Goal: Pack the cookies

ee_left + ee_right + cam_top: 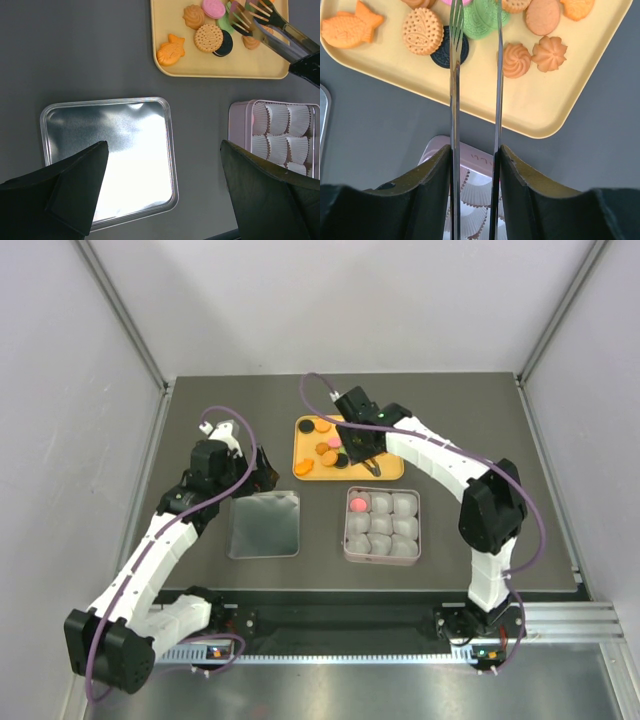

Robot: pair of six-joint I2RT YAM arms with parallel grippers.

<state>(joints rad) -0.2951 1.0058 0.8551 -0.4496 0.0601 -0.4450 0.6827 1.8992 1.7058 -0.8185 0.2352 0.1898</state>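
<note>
Currently the right gripper (pixel 476 162) is clamped on long metal fork-tipped tongs (pixel 454 100). Tong arms stand apart. Small round cookies (pixel 422 31) lie on a flat yellow plastic tray (pixel 540 110) under and beside the tips, a green one between them; contact unclear. Pink square tin (pixel 240 107) sits beneath the handle end. Left gripper (pixel 165 195) is spread wide over a silver metal lid (pixel 110 140), well left of the tongs.
</note>
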